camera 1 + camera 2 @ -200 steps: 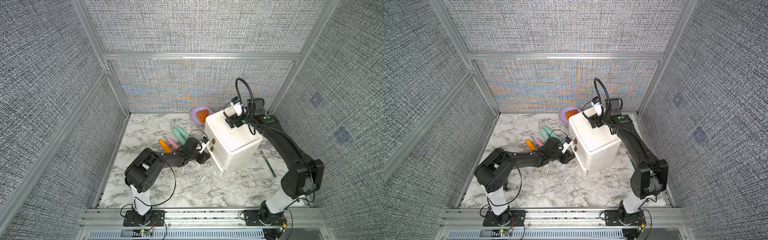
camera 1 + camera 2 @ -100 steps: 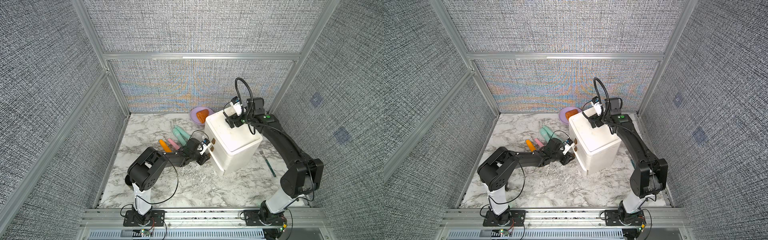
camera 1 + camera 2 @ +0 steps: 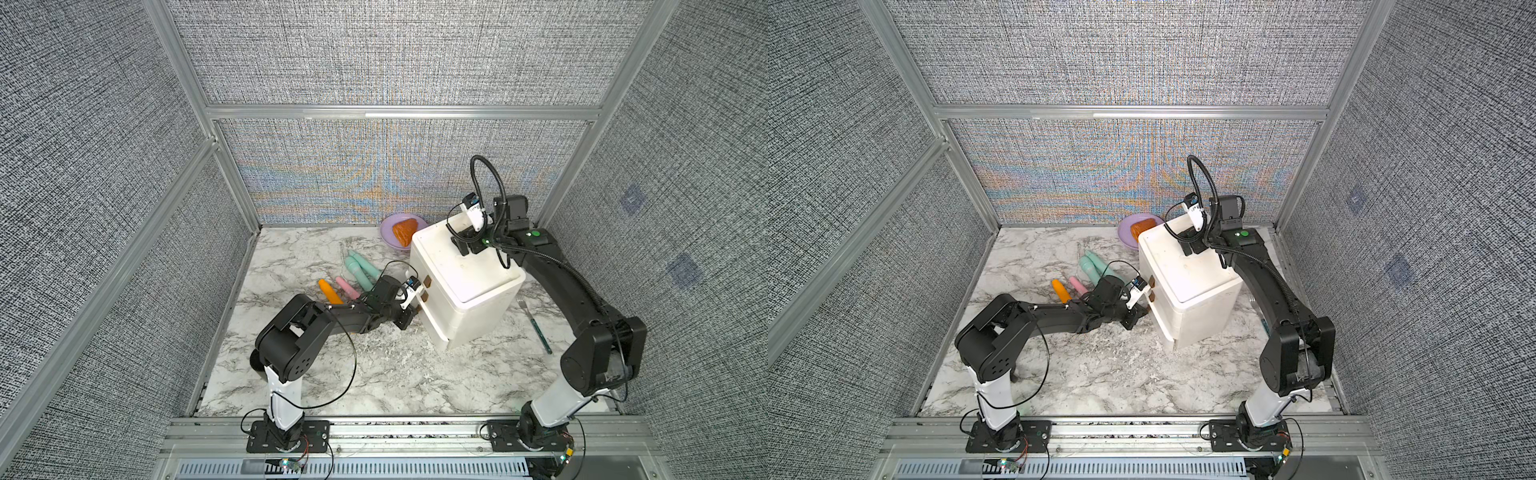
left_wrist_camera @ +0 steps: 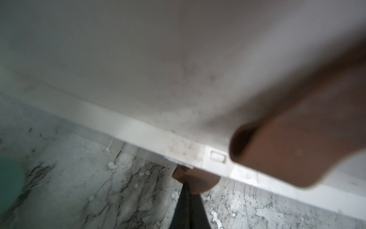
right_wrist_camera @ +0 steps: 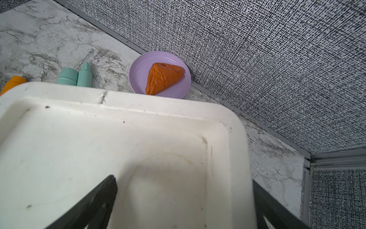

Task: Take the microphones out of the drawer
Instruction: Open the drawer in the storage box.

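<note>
The white drawer unit (image 3: pixel 465 278) (image 3: pixel 1187 270) stands right of centre, its front carrying brown handles (image 3: pixel 426 283). My left gripper (image 3: pixel 408 319) (image 3: pixel 1137 319) reaches low against that front. In the left wrist view its black fingers (image 4: pixel 186 208) are pressed together on a lower brown handle (image 4: pixel 198 181), while another handle (image 4: pixel 297 148) looms close and blurred. My right gripper (image 3: pixel 465 247) (image 5: pixel 184 198) rests open on the unit's top with the rim between its fingers (image 5: pixel 95 204). The drawers look closed. The microphone is hidden.
A purple plate (image 3: pixel 390 228) (image 5: pixel 138 79) holding an orange wedge (image 3: pixel 405 230) sits behind the unit by the back wall. Teal cylinders (image 3: pixel 359 268), a pink stick (image 3: pixel 347 286) and an orange one (image 3: pixel 330 291) lie left of it. A green-handled fork (image 3: pixel 536 324) lies to its right.
My left gripper has pushed in toward the drawer front and closed on the lower handle. The right arm has not moved.
</note>
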You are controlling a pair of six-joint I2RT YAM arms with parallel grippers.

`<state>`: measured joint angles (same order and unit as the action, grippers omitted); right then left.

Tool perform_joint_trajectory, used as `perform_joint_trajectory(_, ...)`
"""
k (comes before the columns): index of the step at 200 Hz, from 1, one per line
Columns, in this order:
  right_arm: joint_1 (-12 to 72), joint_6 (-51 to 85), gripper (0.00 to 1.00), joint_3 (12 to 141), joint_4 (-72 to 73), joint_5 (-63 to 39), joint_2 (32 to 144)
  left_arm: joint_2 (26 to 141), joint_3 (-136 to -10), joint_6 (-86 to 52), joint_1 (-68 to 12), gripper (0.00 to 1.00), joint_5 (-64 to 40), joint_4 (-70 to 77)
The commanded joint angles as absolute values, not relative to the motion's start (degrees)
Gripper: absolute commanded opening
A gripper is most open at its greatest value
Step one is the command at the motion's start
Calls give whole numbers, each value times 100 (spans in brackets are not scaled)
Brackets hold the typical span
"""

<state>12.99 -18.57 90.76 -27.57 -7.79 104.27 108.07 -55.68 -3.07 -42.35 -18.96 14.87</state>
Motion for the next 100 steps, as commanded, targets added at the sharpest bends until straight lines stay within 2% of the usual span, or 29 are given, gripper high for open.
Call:
perform_joint_trajectory(1,1314,-1843,98,8983,-3356,-1037,10529,10685,-5527,-360,-4237,0,-1669,1751)
perform_joint_trajectory(100,1301,-1886,98,8939,-3322,-993,10534,9933,-4732,-593,-4242,0,-1104,1756)
